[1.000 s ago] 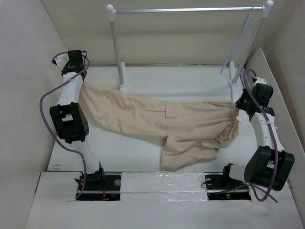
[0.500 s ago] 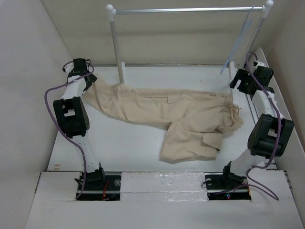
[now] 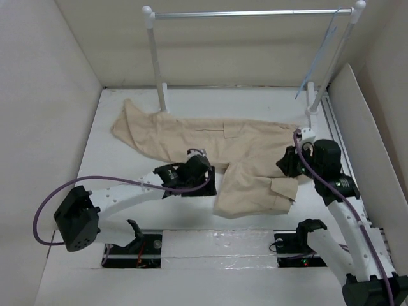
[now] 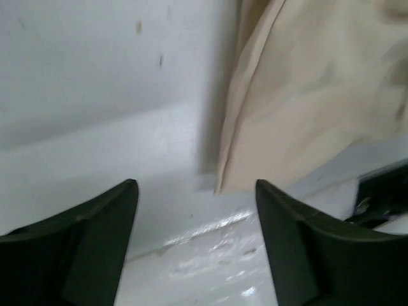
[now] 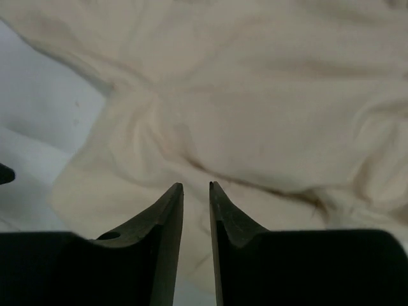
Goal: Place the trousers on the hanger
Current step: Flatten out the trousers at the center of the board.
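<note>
Trousers (image 3: 217, 150) lie spread across the table (image 3: 255, 105), mid-frame. The hanger (image 3: 319, 57) seems to hang upper right. Left end effector (image 4: 196, 186) gapes wide, empty, beside their edge; right end effector (image 5: 196, 186) is narrow, empty, above the cloth.

We find no writing, label, brand, number or sign that can be read on the beige soft cotton trousers (image 3: 210, 143), nor anywhere around them.

The trousers (image 5: 255, 95) are seen filling most of the frame, heavily creased. Bare white table (image 5: 32, 127) is shown at nine o'clock. At six o'clock the right gripper (image 5: 196, 186) is seen, its jaws parted by a narrow gap.
</note>
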### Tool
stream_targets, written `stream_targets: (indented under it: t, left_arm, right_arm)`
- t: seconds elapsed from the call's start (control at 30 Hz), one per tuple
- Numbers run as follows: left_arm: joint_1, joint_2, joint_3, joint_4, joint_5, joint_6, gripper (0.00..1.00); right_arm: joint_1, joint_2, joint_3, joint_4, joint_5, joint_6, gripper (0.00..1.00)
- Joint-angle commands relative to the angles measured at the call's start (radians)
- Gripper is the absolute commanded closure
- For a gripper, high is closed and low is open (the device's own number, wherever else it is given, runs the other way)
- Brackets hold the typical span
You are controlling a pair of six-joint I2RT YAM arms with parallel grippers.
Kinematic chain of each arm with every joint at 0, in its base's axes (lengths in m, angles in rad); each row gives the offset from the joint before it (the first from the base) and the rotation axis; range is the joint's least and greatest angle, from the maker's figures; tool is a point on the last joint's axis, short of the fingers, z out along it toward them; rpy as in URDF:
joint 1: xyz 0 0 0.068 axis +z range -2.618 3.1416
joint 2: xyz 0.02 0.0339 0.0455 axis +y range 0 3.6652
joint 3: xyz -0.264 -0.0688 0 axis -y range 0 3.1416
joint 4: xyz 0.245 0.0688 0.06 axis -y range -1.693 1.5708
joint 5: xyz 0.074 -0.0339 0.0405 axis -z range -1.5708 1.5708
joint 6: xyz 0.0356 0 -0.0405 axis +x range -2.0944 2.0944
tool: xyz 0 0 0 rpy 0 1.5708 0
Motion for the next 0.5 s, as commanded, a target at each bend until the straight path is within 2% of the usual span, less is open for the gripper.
stream_targets:
  t: [0.0,0.1,0.17,0.3,0.47]
  left_arm:
    - [-0.134,-0.005,-0.072,-0.042,0.069,-0.113,0.27]
    - [-0.214,0.043,-0.074,-0.025,0.107,-0.092,0.22]
    - [-0.235,0.103,-0.068,0.027,0.163,-0.047,0.18]
    - [-0.245,0.218,0.001,0.085,0.152,0.002,0.16]
    - [-0.245,0.365,0.109,0.111,0.086,0.042,0.2]
  right_arm:
    - [0.013,-0.076,-0.094,-0.258,0.005,-0.08,0.71]
    - [0.036,-0.055,-0.123,-0.229,-0.043,-0.074,0.63]
    - [0.046,-0.023,-0.123,-0.189,-0.067,-0.063,0.58]
    - [0.088,0.014,-0.088,-0.201,-0.046,-0.084,0.48]
    - [0.099,-0.016,-0.117,-0.313,0.023,-0.077,0.36]
